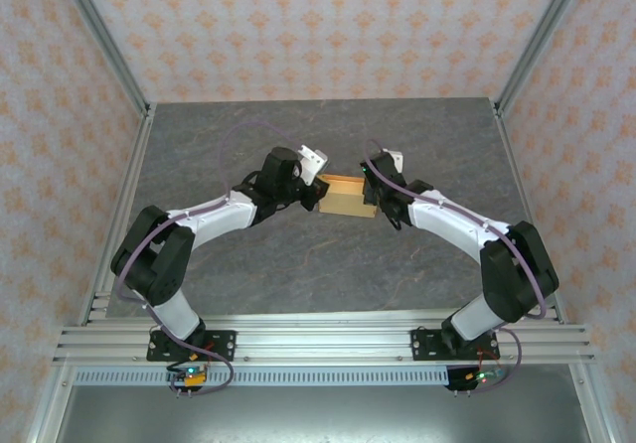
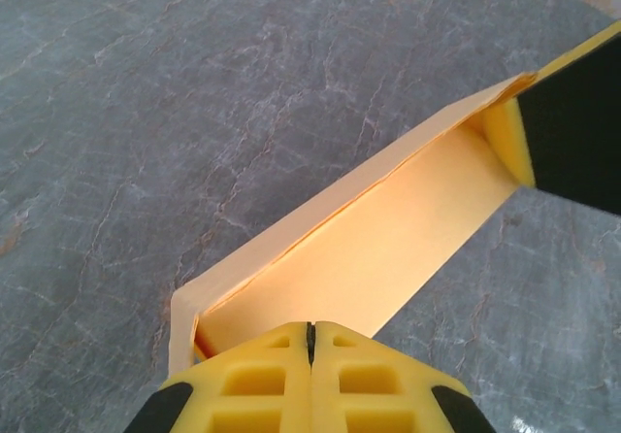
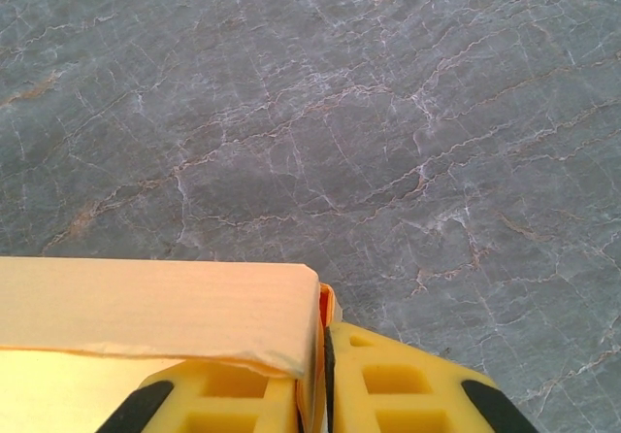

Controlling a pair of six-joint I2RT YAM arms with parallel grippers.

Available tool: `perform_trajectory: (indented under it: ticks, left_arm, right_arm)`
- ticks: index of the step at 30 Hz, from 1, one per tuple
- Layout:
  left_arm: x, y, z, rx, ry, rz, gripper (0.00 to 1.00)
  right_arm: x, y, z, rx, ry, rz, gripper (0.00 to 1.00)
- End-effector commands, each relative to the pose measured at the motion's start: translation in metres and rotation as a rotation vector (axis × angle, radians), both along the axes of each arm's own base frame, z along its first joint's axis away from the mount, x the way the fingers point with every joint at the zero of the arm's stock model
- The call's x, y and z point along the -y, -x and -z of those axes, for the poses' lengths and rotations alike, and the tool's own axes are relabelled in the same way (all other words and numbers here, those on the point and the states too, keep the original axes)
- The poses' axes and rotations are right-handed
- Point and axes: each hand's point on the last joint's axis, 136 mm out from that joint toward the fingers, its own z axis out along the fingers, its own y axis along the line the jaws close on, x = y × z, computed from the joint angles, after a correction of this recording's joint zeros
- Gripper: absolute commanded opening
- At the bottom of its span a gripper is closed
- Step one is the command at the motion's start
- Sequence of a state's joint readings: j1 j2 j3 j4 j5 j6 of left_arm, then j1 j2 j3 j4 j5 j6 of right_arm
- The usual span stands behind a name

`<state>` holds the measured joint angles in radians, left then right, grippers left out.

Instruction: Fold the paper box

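Box (image 1: 348, 197): light orange-tan thin card, partly folded, no longer a flat sheet. You have it near the middle of the table (image 1: 298, 264), long axis running left to right. From the left wrist you look into it as an open trough. One long panel is brightly lit, a second long wall is folded up along its far edge, and a short flap is turned up at the near left corner. From the right wrist you see a long wall with a slightly ragged lower edge, its end tab pinched in the right hand (image 3: 325, 355). The left hand (image 2: 310, 341) is closed at the panel's edge, but you cannot tell whether card lies between its fingers. Contact with the table cannot be told either.
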<state>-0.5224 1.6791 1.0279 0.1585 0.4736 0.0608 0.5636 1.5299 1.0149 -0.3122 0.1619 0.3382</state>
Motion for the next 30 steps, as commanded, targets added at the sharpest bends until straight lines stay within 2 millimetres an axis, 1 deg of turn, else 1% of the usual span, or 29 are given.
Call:
perform_trajectory:
  ticks: [1,5,8,9,10,11,12,13,14,16,17,19,21,24,28,30]
  left_arm:
    - [0.002,-0.004,-0.014,-0.038,0.046,-0.019,0.0]
    - [-0.003,-0.009,-0.014,-0.046,0.049,-0.072,0.0]
    - [-0.006,-0.008,-0.012,-0.048,0.029,-0.078,0.0]
    - [-0.008,-0.008,-0.011,-0.045,0.014,-0.08,0.04]
    - [-0.01,-0.005,-0.011,-0.03,0.001,-0.073,0.2]
    - [-0.014,-0.003,-0.011,-0.012,-0.008,-0.069,0.38]
    - [-0.018,-0.001,-0.012,0.005,-0.014,-0.071,0.52]
    - [-0.022,0.001,-0.013,0.023,-0.011,-0.075,0.62]
    - [-0.024,0.005,-0.015,0.033,-0.004,-0.058,0.67]
    - [-0.027,0.016,-0.018,0.057,-0.016,-0.009,0.68]
    - [-0.032,0.018,-0.017,0.077,-0.034,-0.016,0.68]
    - [-0.043,0.015,-0.016,0.092,-0.05,-0.046,0.68]
    - [-0.047,0.012,-0.016,0.083,-0.048,-0.022,0.66]
    - [-0.047,0.004,-0.011,0.1,-0.077,0.008,0.61]
    - [-0.037,-0.003,-0.003,0.075,-0.083,0.092,0.52]
    - [-0.032,-0.007,-0.001,0.072,-0.07,0.11,0.51]
  right_arm:
    - [-0.001,0.004,0.001,-0.009,0.05,0.014,0.16]
    - [-0.006,0.005,0.004,-0.008,0.051,0.014,0.17]
    - [-0.006,0.005,0.006,-0.014,0.056,0.014,0.17]
    - [-0.005,0.005,0.006,-0.014,0.057,0.013,0.17]
    - [-0.005,0.005,0.006,-0.015,0.058,0.012,0.17]
    - [-0.005,0.005,0.005,-0.013,0.059,0.01,0.16]
    - [-0.005,0.006,0.005,-0.014,0.06,0.01,0.16]
    - [-0.005,0.006,0.006,-0.015,0.06,0.008,0.16]
    - [-0.005,0.006,0.006,-0.016,0.063,0.007,0.16]
    - [-0.006,0.006,0.007,-0.019,0.066,0.004,0.16]
    - [-0.005,0.006,0.007,-0.02,0.067,0.006,0.16]
    - [-0.006,0.006,0.007,-0.021,0.066,0.002,0.16]
    - [-0.006,0.006,0.007,-0.021,0.063,-0.001,0.16]
    - [-0.007,0.004,0.007,-0.019,0.065,0.0,0.16]
    - [-0.009,0.003,0.006,-0.022,0.058,-0.003,0.16]
    - [-0.01,0.003,0.005,-0.023,0.056,-0.005,0.15]
